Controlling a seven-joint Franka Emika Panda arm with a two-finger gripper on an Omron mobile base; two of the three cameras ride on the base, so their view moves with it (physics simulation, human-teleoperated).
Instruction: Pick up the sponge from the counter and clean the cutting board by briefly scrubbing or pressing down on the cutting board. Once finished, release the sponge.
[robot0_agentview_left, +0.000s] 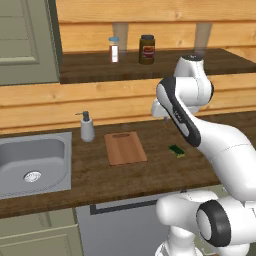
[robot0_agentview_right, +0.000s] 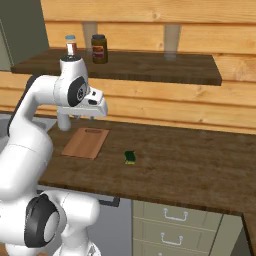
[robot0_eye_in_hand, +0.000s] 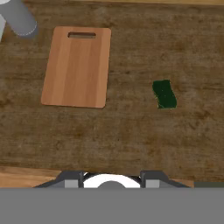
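The sponge (robot0_eye_in_hand: 164, 94), a small dark green block, lies flat on the dark wood counter (robot0_eye_in_hand: 131, 131), to the right of the cutting board (robot0_eye_in_hand: 77, 66). It also appears as the sponge (robot0_agentview_left: 176, 150) (robot0_agentview_right: 130, 157) in both base views, a short gap from the reddish-brown board (robot0_agentview_left: 125, 148) (robot0_agentview_right: 86, 142), whose slot handle points to the wall. My gripper (robot0_eye_in_hand: 111, 177) hangs high above the counter, open with nothing between its widely spread fingers. It is above the counter's front part, between board and sponge.
A grey soap dispenser (robot0_agentview_left: 87, 127) stands left of the board, beside the steel sink (robot0_agentview_left: 32, 162). On the upper shelf (robot0_agentview_left: 165, 65) stand a dark jar (robot0_agentview_left: 146, 49) and a small shaker (robot0_agentview_left: 114, 49). Bare counter (robot0_agentview_right: 190, 165) stretches right of the sponge.
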